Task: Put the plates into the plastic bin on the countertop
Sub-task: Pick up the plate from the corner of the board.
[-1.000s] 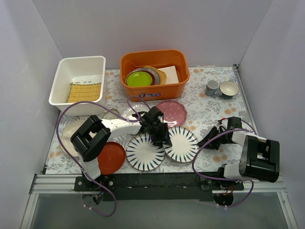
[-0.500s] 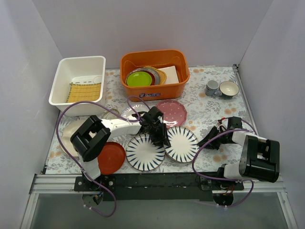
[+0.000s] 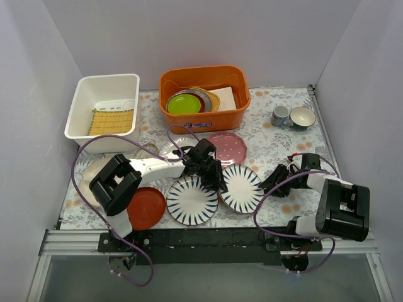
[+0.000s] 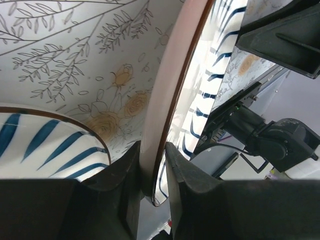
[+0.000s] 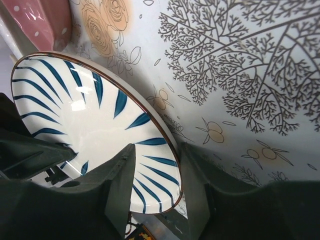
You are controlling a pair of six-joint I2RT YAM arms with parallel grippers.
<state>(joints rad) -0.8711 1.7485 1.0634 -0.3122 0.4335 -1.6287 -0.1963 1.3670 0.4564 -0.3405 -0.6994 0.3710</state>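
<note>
— While we begin nearest the arm bases, what lies on the countertop (image 3: 271, 145)?
— We find a red-orange plate (image 3: 146, 208) flat at the left. Just right of it lies the left striped plate (image 3: 191, 201), also flat.
— And the left gripper (image 4: 152, 150)?
— We see it pinched on the rim of the right striped plate (image 3: 244, 189), one finger on each face. That plate sits tilted, its left edge raised above the counter, just beside the left striped plate.
— What of the right gripper (image 5: 156, 150)?
— We see its jaws apart, pointed at the right edge of the same plate. Whether they touch it, we cannot tell.
— Farther back?
— We see the pink plate (image 3: 227, 148) lying flat behind the tilted one. Beyond it, at the far left, stands the white plastic bin (image 3: 107, 77) with a yellow mat (image 3: 112, 121) inside. At the far middle we see the orange tub (image 3: 204, 69) holding a lime-green plate (image 3: 183, 104), and at the far right two cups (image 3: 303, 117) side by side.
</note>
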